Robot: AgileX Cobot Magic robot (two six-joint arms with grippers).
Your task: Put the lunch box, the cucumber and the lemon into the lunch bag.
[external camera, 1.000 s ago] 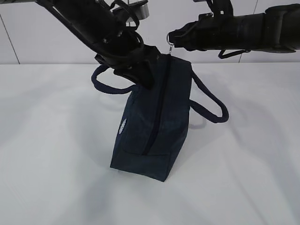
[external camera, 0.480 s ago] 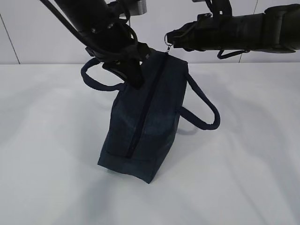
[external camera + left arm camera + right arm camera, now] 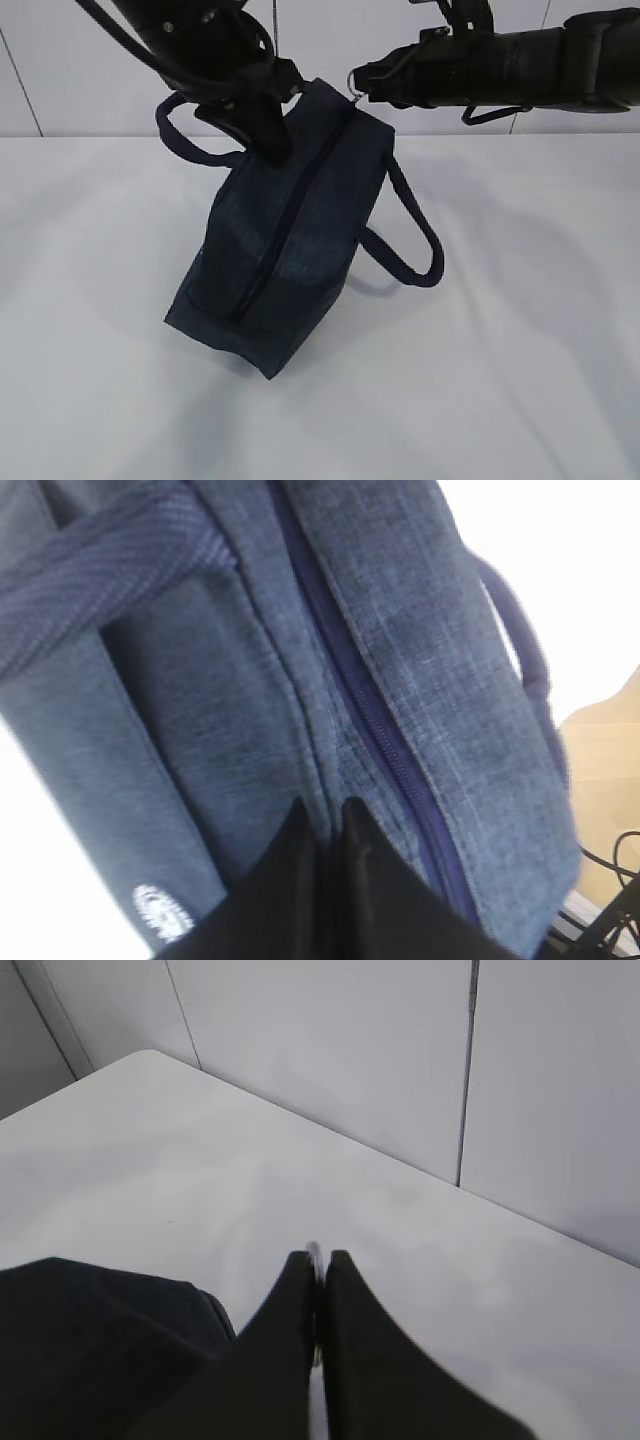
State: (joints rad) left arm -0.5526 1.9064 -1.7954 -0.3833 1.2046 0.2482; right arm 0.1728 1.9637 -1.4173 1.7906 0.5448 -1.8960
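Note:
The dark navy lunch bag (image 3: 285, 240) hangs tilted, its lower end resting on the white table. Its zipper runs closed along the side facing the exterior camera. My left gripper (image 3: 265, 135) is shut on a fold of the bag's fabric (image 3: 322, 802) beside the zipper (image 3: 385, 730); the white logo (image 3: 160, 912) shows below it. My right gripper (image 3: 362, 82) is shut on the metal ring pull (image 3: 314, 1253) at the bag's top end. The lunch box, the cucumber and the lemon are out of view.
The white table (image 3: 520, 350) spreads around the bag. One loop handle (image 3: 405, 245) hangs on the right, the other (image 3: 180, 135) sticks out on the left behind my left arm. A pale wall (image 3: 330, 1050) stands behind the table.
My left gripper has moved up and left with the fabric. The bag has tilted further, its bottom end swinging left. My right gripper has kept the ring pull near the same spot.

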